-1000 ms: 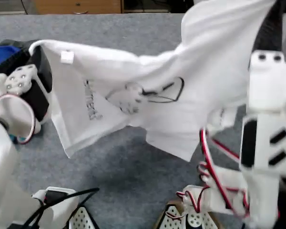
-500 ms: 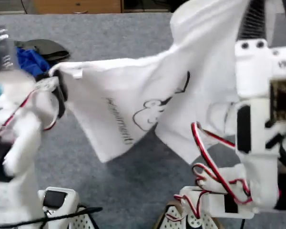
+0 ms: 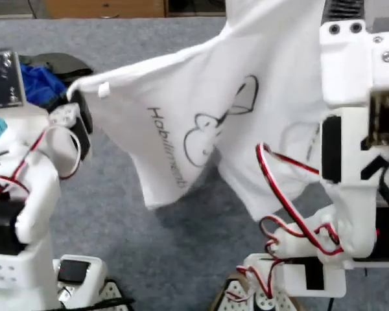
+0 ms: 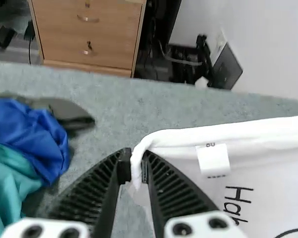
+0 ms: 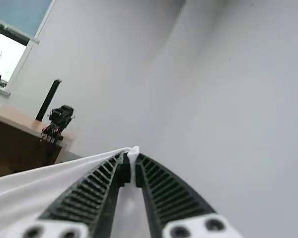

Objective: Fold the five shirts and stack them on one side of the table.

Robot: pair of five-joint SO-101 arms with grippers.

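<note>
A white shirt [image 3: 201, 123] with black print hangs in the air, stretched between both arms above the grey table [image 3: 136, 246]. My left gripper [image 3: 74, 103] is shut on the shirt's edge near the label, at the left of the high view; its black fingers [image 4: 159, 183] pinch the white shirt [image 4: 248, 163] hem. My right gripper [image 5: 130, 171] is raised high at the top right and is shut on another corner of the white shirt [image 5: 35, 193]. A blue shirt [image 4: 25, 134] and a teal shirt [image 4: 5, 183] lie bunched at the table's left.
A dark garment [image 3: 58, 63] lies beside the blue shirt [image 3: 42, 84] at the far left. A wooden drawer cabinet [image 4: 84, 32] stands beyond the table's far edge. Both white arm bases [image 3: 298, 272] occupy the near edge.
The left arm swung in towards the middle and went down, carrying its shirt edge with it. The shirt turned, so the print now runs more upright.
</note>
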